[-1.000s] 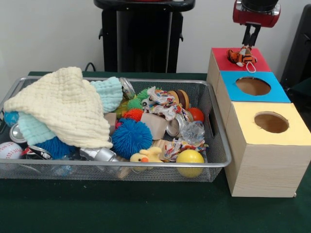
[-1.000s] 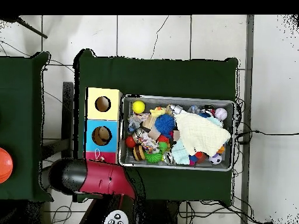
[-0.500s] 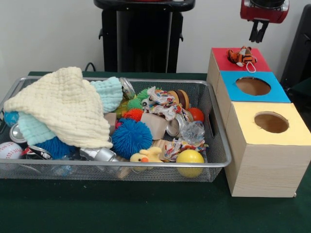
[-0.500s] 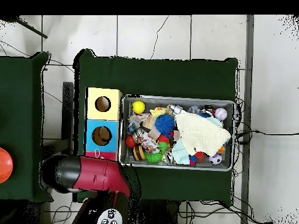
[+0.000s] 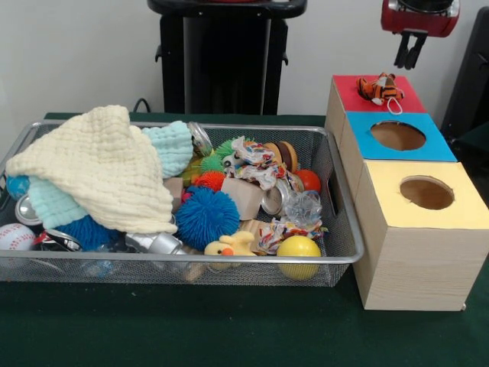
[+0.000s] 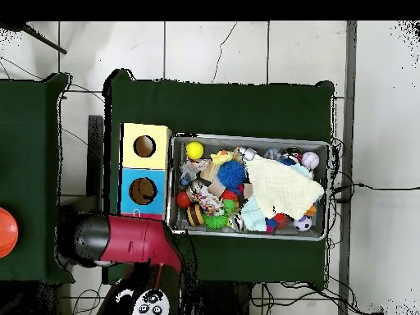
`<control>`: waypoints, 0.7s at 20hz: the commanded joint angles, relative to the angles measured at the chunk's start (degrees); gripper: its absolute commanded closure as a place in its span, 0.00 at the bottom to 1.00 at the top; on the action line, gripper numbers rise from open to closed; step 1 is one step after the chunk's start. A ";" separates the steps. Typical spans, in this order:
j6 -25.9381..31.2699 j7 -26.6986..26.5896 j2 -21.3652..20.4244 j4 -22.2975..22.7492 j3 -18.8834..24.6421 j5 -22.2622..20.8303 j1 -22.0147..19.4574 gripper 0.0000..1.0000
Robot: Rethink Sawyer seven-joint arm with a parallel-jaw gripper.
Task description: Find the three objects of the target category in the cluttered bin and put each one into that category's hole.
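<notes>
On the green-clothed table [image 5: 229, 329] the mesh bin [image 5: 336, 252] sits nearest, crammed with toys. Beyond it, a tiger toy [image 5: 380, 88] lies on the red box top [image 5: 355, 95], apparently over its hole rather than through. The gripper [image 5: 409, 60] hangs above with fingers together, empty; the toy may stay snagged there, undelivered

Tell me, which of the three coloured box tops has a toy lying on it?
The red box top, farthest back, right under the gripper: a small tiger toy lies over it. The blue and yellow tops show open holes.
</notes>
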 commanded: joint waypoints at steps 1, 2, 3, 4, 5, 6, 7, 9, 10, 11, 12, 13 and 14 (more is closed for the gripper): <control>-0.77 5.23 1.44 -3.24 1.66 -4.94 -1.68 1.00; -1.07 5.04 1.40 -3.16 1.87 -5.24 -1.78 1.00; -1.59 4.51 1.27 -2.73 2.07 -5.63 -2.17 1.00; -1.79 4.35 1.27 -2.65 2.29 -6.02 -2.29 1.00; -1.86 3.98 1.20 -2.59 2.41 -6.48 -2.52 1.00; -1.60 4.05 1.20 -2.72 2.41 -6.82 -2.47 1.00; -1.06 4.04 1.24 -2.85 2.35 -7.15 -2.65 1.00; -1.62 4.50 1.34 -2.57 2.69 -7.10 -2.89 1.00; -2.25 4.73 1.40 -2.21 2.93 -6.93 -3.11 1.00; -3.06 4.80 1.46 -1.62 3.20 -6.76 -3.47 1.00; -3.48 5.02 1.60 -1.41 3.33 -6.76 -3.55 1.00; -4.06 5.02 1.48 -0.81 3.43 -6.81 -3.68 1.00; -4.69 4.86 1.53 -0.49 3.59 -6.91 -3.78 1.00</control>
